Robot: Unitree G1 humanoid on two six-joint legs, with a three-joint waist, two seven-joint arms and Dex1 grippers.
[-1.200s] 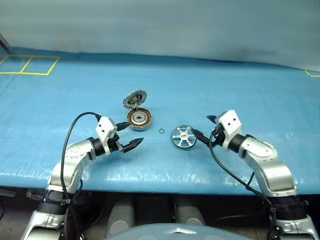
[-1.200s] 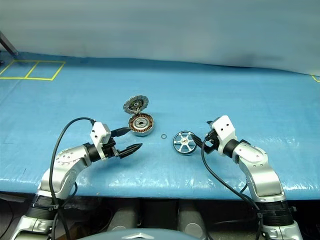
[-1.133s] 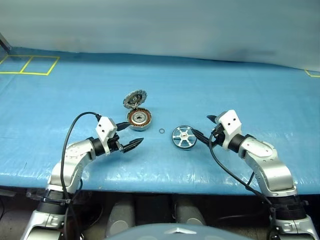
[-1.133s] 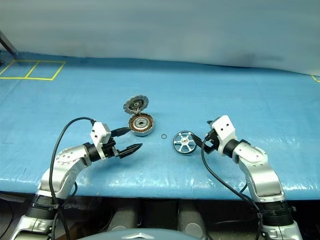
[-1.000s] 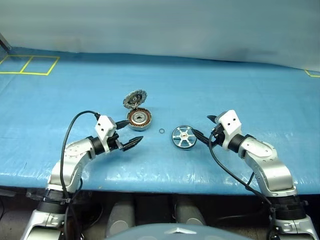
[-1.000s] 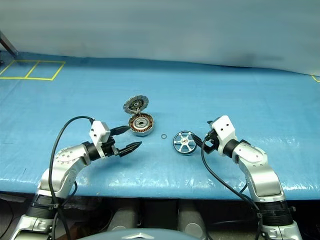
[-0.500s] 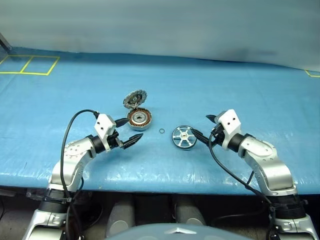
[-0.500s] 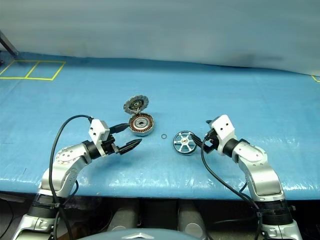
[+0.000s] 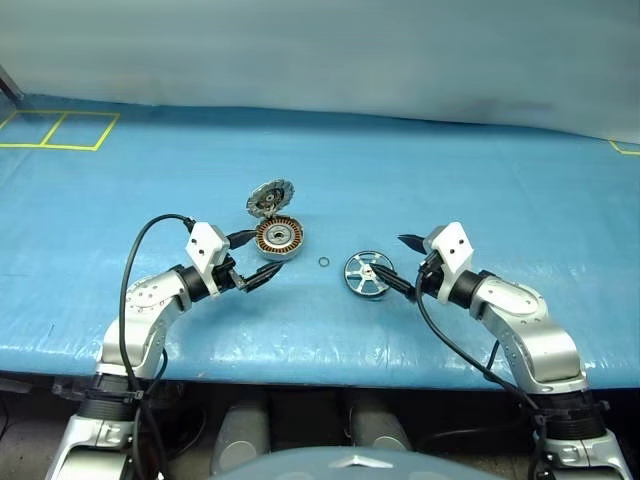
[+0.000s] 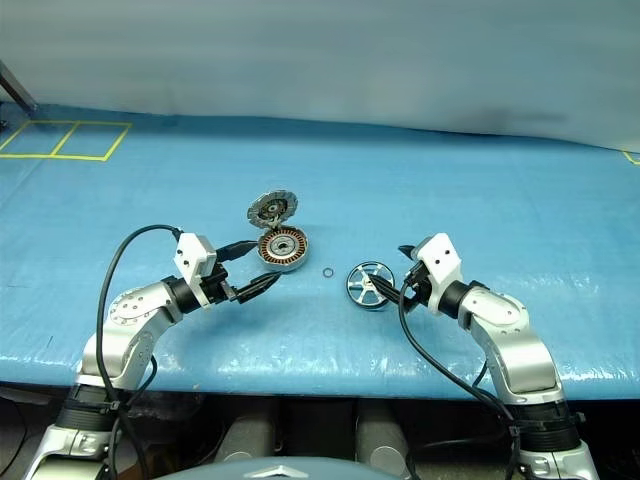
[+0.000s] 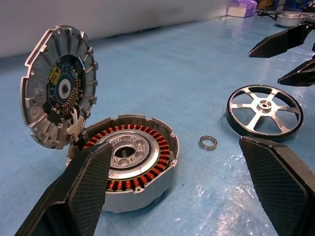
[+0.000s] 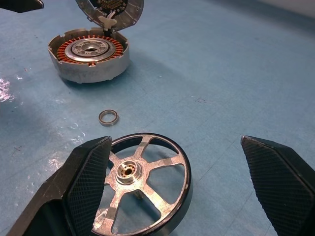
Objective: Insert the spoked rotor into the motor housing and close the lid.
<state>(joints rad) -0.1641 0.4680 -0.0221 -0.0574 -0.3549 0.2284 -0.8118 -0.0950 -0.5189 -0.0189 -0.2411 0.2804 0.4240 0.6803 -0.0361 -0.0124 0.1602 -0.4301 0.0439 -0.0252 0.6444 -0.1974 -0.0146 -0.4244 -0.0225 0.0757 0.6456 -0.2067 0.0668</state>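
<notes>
The motor housing, a silver cup with copper windings, sits on the blue table with its lid hinged up and open behind it. The spoked rotor lies flat to the right of the housing, with a tiny ring between them. My left gripper stands open just left of the housing, one finger close by its wall. My right gripper stands open at the rotor's right side; its fingers flank the rotor without holding it.
A wrinkled blue sheet covers the table, and its front edge runs just below both arms. Yellow tape marks lie at the far left and far right. A pale backdrop rises behind the table.
My right gripper has turned and edged a little left, closer around the rotor. The left gripper has crept slightly toward the housing. The parts have not moved.
</notes>
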